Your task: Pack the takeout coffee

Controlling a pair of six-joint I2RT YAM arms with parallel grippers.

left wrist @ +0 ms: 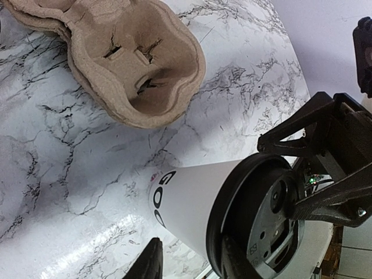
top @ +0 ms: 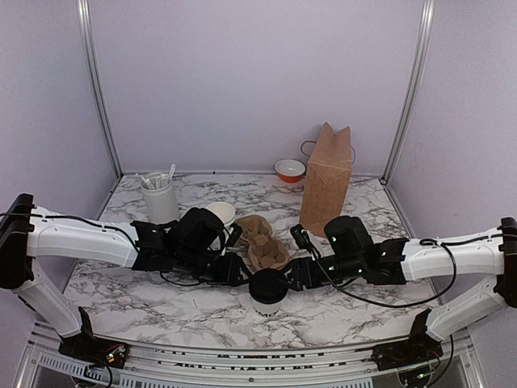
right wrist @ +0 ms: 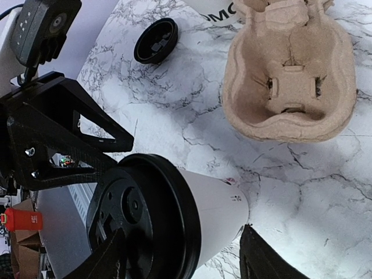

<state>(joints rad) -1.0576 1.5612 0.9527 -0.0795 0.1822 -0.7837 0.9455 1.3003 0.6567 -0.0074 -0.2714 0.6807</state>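
- Marble tabletop, pale lilac walls round it. Both arms stretch in from the sides and meet at front-centre.
- Back left: pot of utensils, w/ a lidless cup just to its right. Neither counts for the move.
- left fingers: part open, at the left side of the coffee cup. One finger is just beside the cup wall. The other is lost against the black lid, so can't tell if they grip or only straddle.
- coffee cup: front-centre, upright, black lid on, dark lettering on its side. Long axis is vertical, so crossways to both sets of fingers. It sits btwn the two arms, each about equally near.
- Cardboard carrier: just behind the cup, on the side away from the arm bases. Near it, not touching. The pockets in view are empty.
- right fingers: part open, one each side of the cup, in from its right. A strip of tabletop shows btwn one finger and the cup base, so prob. no hold.
- Paper bag: upright, back right, well apart from the cup. A red bowl sits just left of it, by the back wall.
- Judgement: the move turns on cup vs. carrier, i.e. a short lift straight back into a pocket. The left arm looks better placed, its fingers being closer in.
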